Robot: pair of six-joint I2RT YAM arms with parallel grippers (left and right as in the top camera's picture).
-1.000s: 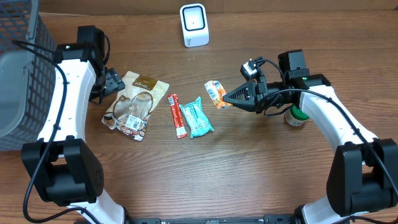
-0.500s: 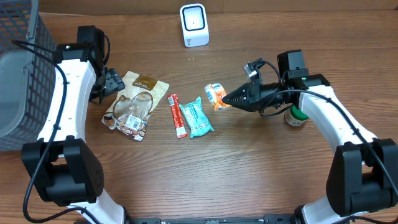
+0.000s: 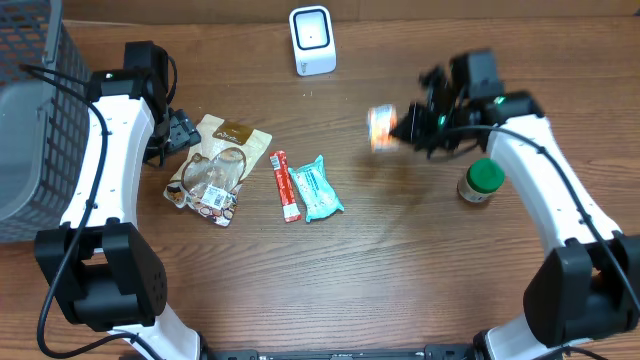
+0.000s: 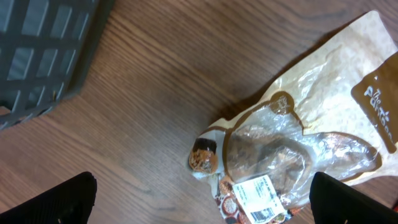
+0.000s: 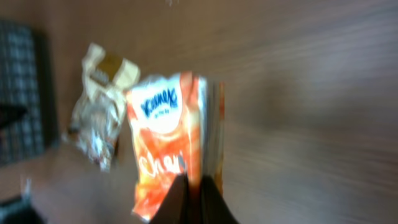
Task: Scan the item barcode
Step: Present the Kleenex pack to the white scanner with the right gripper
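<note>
Overhead view, right claw clamped on a blurred orange snack packet, held up off the wooden surface, right of the white scanner, left claw spread wide beside a tan cookie bag

The orange-and-white snack packet, pinched in the right pincer, hangs right of the white scanner.
</note>
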